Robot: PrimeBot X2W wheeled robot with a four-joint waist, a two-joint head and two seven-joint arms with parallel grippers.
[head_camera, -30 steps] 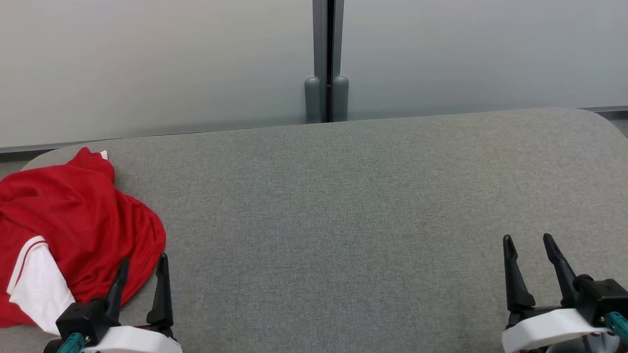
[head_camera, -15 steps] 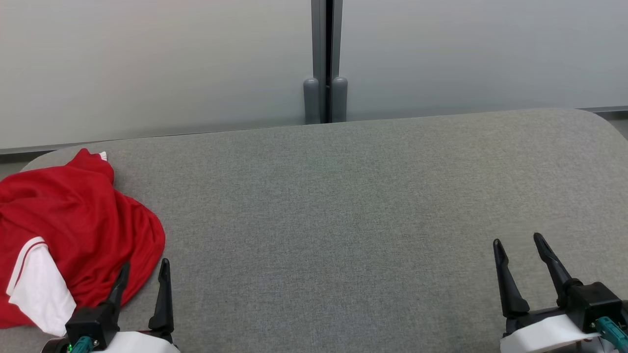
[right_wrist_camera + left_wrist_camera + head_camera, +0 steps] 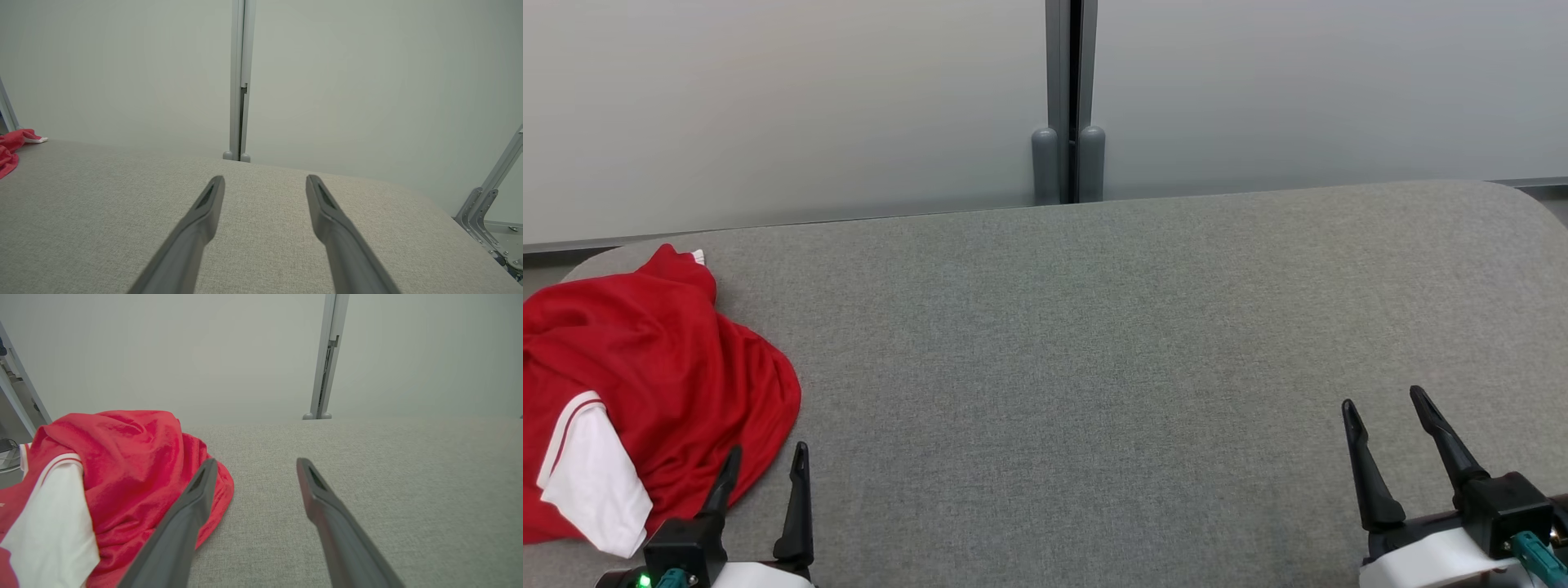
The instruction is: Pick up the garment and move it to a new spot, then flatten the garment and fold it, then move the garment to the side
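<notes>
Lying crumpled at the table's far-left corner is the garment [image 3: 645,351], a red shirt heaped in loose folds; one white sleeve [image 3: 592,482], edged with a thin red-and-white stripe, spills out of the heap toward the table's near edge; a small white tip shows at the top of the heap, close to the far edge; the table [image 3: 1094,327] itself is covered in grey woven cloth with rounded corners; the left gripper [image 3: 768,449] hovers at the near edge just beside the shirt, its two dark fingers spread apart with nothing between them; its outer finger crosses the red hem as seen from the head and the left wrist views, though whether it touches the cloth I cannot tell; the right gripper [image 3: 1383,398] hangs over the near-right part of the table, well apart from the shirt, fingers likewise spread and gripping nothing; behind the far edge stand two pale frosted panels [image 3: 768,106] joined by a grey upright post [image 3: 1068,98] with two rounded feet at its base; beyond the table's right end, in the right wrist view, a grey metal bracket [image 3: 486,208] leans at an angle.
</notes>
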